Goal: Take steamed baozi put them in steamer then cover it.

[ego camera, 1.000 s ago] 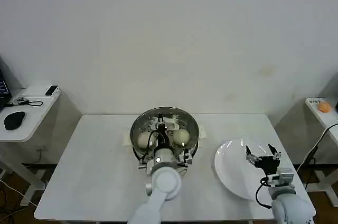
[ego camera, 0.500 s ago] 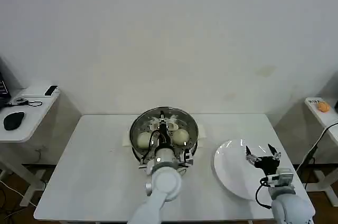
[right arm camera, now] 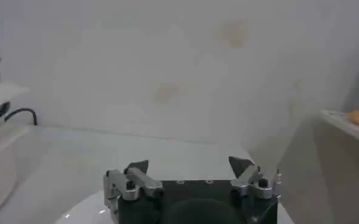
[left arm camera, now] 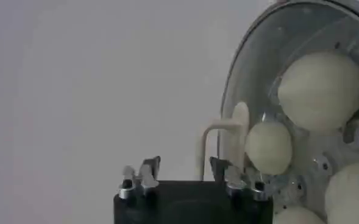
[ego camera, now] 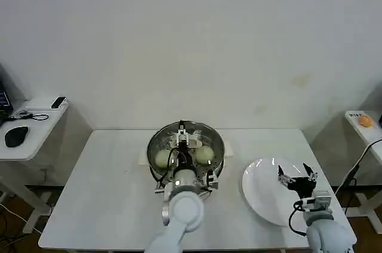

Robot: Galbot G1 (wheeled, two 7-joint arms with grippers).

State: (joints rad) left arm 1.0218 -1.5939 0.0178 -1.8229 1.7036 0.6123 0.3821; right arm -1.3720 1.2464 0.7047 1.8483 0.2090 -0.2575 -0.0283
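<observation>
The steamer point(ego camera: 218, 164) stands at the middle of the white table with the glass cover point(ego camera: 197, 128) lying on it. Through the glass several baozi show, among them one point(left arm camera: 321, 90) large and one point(left arm camera: 269, 146) beside the cover's cream bar handle point(left arm camera: 219, 141). My left gripper point(ego camera: 182, 138) hangs open just over the cover. In the left wrist view this gripper point(left arm camera: 184, 167) has the handle close beyond its tips, not gripped. My right gripper point(ego camera: 293, 170) stays open above the white plate point(ego camera: 262, 196), holding nothing.
The white table point(ego camera: 107, 181) has bare room to the left of the steamer. A small side table point(ego camera: 33, 130) with a mouse and cables stands at far left. Another side surface with an orange object point(ego camera: 365, 121) is at far right. A plain wall lies behind.
My left arm has drawn back a little towards me, with its fingers off the handle. The cover stays on the steamer. The right arm has not moved.
</observation>
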